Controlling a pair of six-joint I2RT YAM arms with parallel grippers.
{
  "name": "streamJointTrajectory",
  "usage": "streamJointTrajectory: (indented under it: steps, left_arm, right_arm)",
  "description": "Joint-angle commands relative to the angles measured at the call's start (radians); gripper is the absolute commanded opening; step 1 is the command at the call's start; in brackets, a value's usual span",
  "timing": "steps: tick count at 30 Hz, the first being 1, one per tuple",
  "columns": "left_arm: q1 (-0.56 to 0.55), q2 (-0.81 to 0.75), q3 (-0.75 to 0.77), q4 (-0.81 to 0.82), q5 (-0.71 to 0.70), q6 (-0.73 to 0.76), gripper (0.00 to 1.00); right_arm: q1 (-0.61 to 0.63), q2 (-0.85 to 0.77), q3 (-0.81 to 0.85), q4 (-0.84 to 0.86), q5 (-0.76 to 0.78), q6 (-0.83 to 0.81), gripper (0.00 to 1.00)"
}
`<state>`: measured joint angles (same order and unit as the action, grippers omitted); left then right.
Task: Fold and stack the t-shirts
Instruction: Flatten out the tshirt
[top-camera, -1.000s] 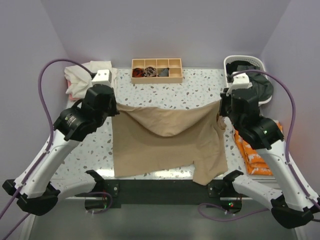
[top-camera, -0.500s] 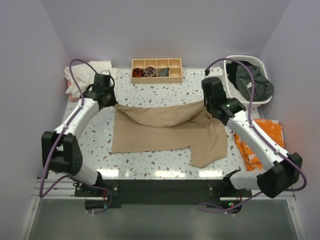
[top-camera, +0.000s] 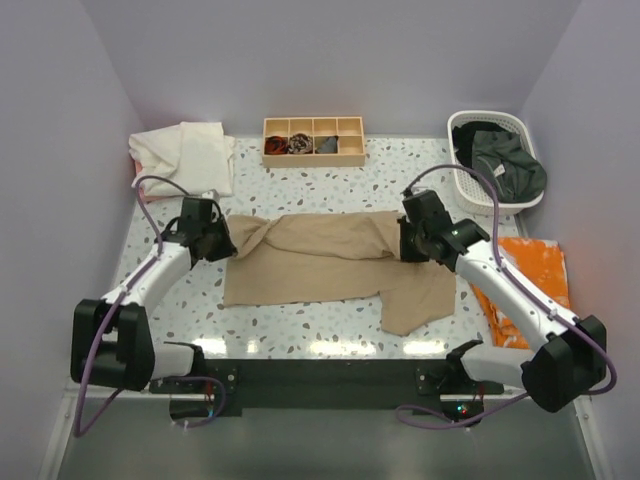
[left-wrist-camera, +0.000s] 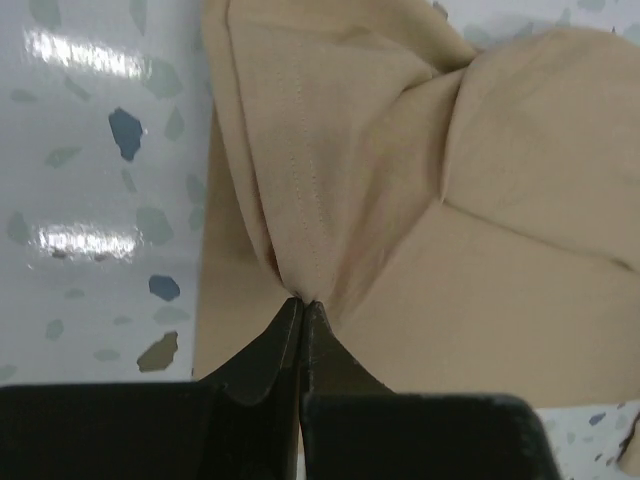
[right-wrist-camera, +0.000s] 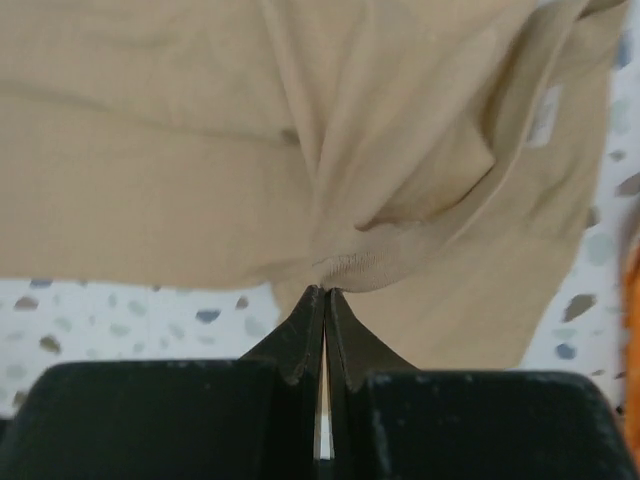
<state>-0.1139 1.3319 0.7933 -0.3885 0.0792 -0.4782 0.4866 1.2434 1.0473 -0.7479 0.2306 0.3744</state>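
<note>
Tan t-shirt (top-camera: 320, 262), folded, bunched ends

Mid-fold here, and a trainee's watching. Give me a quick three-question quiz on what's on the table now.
1. True or false: the left gripper is shut on the tan t-shirt.
2. Where does the dark shirt lie? A) draped over the left arm B) in the white basket C) on the tan t-shirt
3. Fill in: the cream shirt lies at the table's far ____ corner.
Key: 1 true; 2 B; 3 left.
</note>
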Motion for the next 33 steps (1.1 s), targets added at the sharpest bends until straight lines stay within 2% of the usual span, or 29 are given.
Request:
streamJointTrajectory:
  steps: [1, 3, 5, 6, 7, 9, 10, 13, 14, 17, 23, 25, 28, 33]
  left_arm:
    - [-0.023, -0.126, -0.077, -0.039, 0.051, -0.074, 0.0]
    - [-0.026, -0.146, -0.101, -0.064, 0.051, -0.088, 0.0]
    - [-0.029, -0.151, -0.108, -0.098, 0.045, -0.089, 0.0]
    - [-0.027, -0.151, -0.106, -0.11, 0.036, -0.088, 0.0]
    - [-0.029, -0.149, -0.105, -0.124, 0.03, -0.088, 0.0]
    - [-0.027, -0.143, -0.101, -0.127, 0.01, -0.079, 0.0]
    - [-0.027, -0.14, -0.101, -0.121, 0.007, -0.076, 0.0]
    - [-0.027, -0.105, -0.085, -0.11, 0.007, -0.06, 0.0]
    - [-0.027, -0.097, -0.082, -0.105, 0.016, -0.057, 0.0]
    - [-0.027, -0.08, -0.072, -0.087, 0.036, -0.057, 0.0]
    - [-0.027, -0.057, -0.045, -0.09, 0.042, -0.03, 0.0]
    - [-0.027, -0.057, -0.042, -0.09, 0.036, -0.027, 0.0]
    - [-0.027, -0.051, -0.042, -0.082, 0.04, -0.025, 0.0]
    - [-0.027, -0.025, -0.043, -0.059, 0.059, -0.023, 0.0]
  right_arm:
    - [0.018, -0.079, -0.127, -0.137, -0.333, 0.142, 0.0]
    - [0.038, -0.117, -0.158, -0.151, -0.359, 0.187, 0.0]
    - [0.046, -0.136, -0.179, -0.177, -0.367, 0.214, 0.05]
    - [0.046, -0.148, -0.179, -0.185, -0.369, 0.221, 0.11]
    - [0.047, -0.154, -0.17, -0.208, -0.32, 0.225, 0.3]
    - [0.047, -0.18, -0.145, -0.237, -0.213, 0.245, 0.45]
    - [0.046, -0.191, -0.121, -0.238, -0.086, 0.25, 0.57]
    - [0.046, -0.2, -0.058, -0.203, 0.141, 0.273, 0.7]
    - [0.044, -0.191, -0.043, -0.188, 0.285, 0.276, 0.76]
    - [0.037, -0.11, 0.006, -0.104, 0.436, 0.282, 0.78]
    - [-0.023, 0.083, -0.013, 0.125, 0.408, 0.25, 0.74]
    - [-0.055, 0.116, -0.035, 0.203, 0.354, 0.235, 0.65]
    - [-0.137, 0.169, -0.058, 0.289, 0.241, 0.222, 0.59]
    - [-0.27, 0.27, -0.083, 0.416, 0.061, 0.202, 0.57]
